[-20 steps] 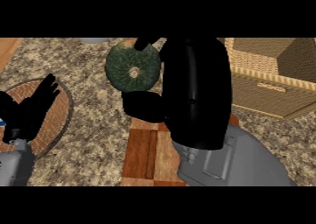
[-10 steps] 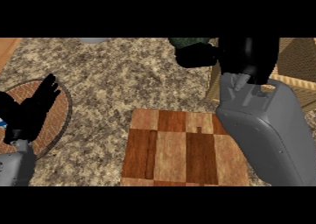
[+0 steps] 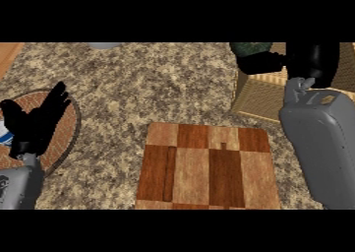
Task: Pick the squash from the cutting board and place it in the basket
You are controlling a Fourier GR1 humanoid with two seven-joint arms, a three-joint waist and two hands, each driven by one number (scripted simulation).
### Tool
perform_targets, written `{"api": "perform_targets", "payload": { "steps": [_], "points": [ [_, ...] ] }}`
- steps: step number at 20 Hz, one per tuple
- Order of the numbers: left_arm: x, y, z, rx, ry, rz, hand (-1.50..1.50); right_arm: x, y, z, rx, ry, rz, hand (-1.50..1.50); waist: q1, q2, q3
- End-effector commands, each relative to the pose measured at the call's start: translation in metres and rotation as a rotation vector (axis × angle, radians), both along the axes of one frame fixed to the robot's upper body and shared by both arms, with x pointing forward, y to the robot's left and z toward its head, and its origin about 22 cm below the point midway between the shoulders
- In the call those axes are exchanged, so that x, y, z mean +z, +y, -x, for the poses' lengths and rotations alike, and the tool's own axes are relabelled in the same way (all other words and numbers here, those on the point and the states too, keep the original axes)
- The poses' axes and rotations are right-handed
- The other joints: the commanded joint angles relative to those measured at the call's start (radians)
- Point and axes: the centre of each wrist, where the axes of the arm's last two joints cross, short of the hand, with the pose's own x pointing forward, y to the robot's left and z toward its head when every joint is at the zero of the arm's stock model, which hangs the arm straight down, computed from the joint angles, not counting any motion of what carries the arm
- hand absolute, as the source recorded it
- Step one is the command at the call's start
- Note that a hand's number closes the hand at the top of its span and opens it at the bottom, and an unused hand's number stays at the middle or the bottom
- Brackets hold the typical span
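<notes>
Granite counter (image 3: 136,83), squash (image 3: 250,48) off cutting board (image 3: 201,167) and wrapped in curled right hand (image 3: 312,58) just over rim of basket (image 3: 263,96), left hand (image 3: 36,124) spread idle at left, so could clip that rim and tumble onto stone if released there.

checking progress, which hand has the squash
The right hand, at the upper right over the woven basket, curled round the dark green squash; the left hand rests open at the left, holding nothing.
</notes>
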Motion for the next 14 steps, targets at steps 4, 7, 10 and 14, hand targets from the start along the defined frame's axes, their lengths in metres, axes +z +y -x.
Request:
{"api": "perform_targets", "payload": {
  "steps": [4, 7, 10, 14],
  "points": [
    [0.011, 0.016, -0.001, 0.003, 0.010, 0.008, 0.00, -0.028, -0.040, -0.023, -0.007, -0.009, -0.034, 1.50, 0.004, 0.001, 0.000],
    [0.001, -0.004, -0.005, -0.003, -0.015, 0.009, 0.00, -0.049, -0.046, -0.026, -0.229, -0.063, -0.129, -1.50, 0.002, 0.005, 0.000],
    [0.004, -0.012, 0.004, 0.003, -0.029, -0.005, 0.00, -0.052, -0.058, -0.038, -0.172, 0.014, -0.116, -1.50, 0.005, 0.000, 0.000],
    [-0.013, 0.012, 0.011, -0.002, -0.018, -0.010, 0.00, -0.058, -0.075, -0.051, -0.105, -0.022, -0.102, -1.50, 0.007, 0.002, 0.000]
  ]
}}
